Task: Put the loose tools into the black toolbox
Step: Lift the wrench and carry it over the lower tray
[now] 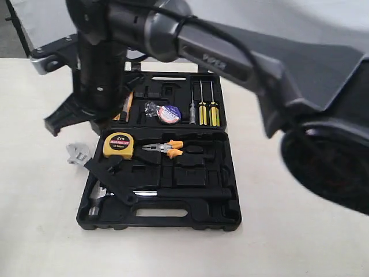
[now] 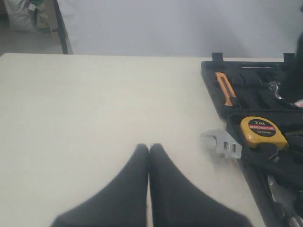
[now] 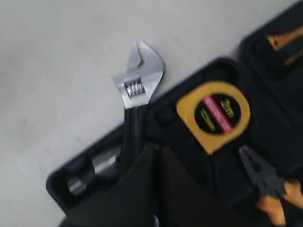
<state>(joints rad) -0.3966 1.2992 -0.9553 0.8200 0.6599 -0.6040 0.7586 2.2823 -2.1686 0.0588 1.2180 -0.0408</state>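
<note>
The black toolbox (image 1: 230, 221) lies open on the table. The hammer (image 1: 173, 194) rests in its front recess, steel head (image 3: 94, 170) at the left end. The tape roll (image 1: 169, 113) sits in the far half. The adjustable wrench (image 1: 78, 154) lies slanted across the left rim, silver head (image 3: 139, 78) out on the table and handle over the hammer. My right gripper (image 3: 155, 149) is shut and empty above the wrench handle; its arm reaches across from the right. My left gripper (image 2: 149, 147) is shut and empty over bare table, left of the wrench head (image 2: 222, 144).
A yellow tape measure (image 1: 118, 144) and orange-handled pliers (image 1: 166, 149) sit in the near half. Screwdrivers (image 1: 202, 108) and an orange knife (image 2: 225, 87) are in the far half. The right arm's bulk (image 1: 277, 63) hangs over the box's back right.
</note>
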